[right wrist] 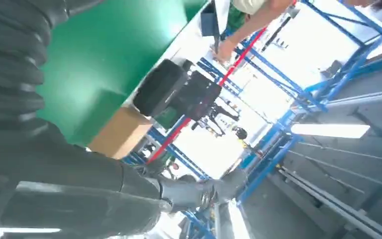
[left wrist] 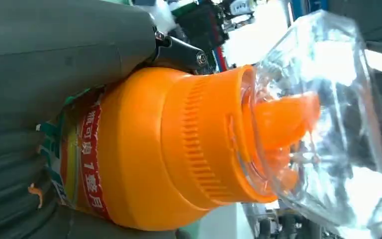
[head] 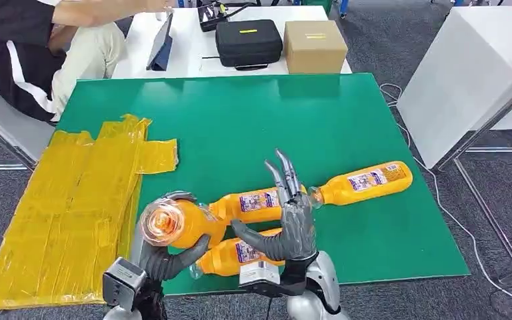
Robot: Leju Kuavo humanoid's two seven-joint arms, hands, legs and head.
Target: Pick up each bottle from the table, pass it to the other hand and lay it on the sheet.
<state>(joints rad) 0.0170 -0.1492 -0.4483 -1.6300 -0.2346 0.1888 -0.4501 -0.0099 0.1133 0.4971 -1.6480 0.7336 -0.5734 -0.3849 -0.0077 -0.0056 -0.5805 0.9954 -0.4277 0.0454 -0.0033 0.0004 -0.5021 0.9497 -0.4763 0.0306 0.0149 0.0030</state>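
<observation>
The robot's left hand (head: 163,257) grips an orange bottle (head: 187,223) at the near edge of the green tabletop (head: 240,120), fingers wrapped around its body, the clear cap pointing toward the camera. In the left wrist view the same bottle (left wrist: 169,149) shows its ribbed orange collar under the transparent cap, with the hand's grey thumb (left wrist: 64,50) pressed against the label. The right hand (head: 287,223) stands just right of the held bottle, fingers spread and pointing away from the robot, holding nothing; whether it touches the bottle cannot be told. Three more orange bottles lie on their sides on the tabletop: one (head: 257,203) behind the right hand, one (head: 237,255) nearer beneath it, and one (head: 367,180) further right. The yellow sheet (head: 73,207) lies rumpled along the left edge of the tabletop. At the far side sit a black case (head: 248,41) and a cardboard box (head: 315,45) on a white table, with a seated person (head: 47,47) at far left.
</observation>
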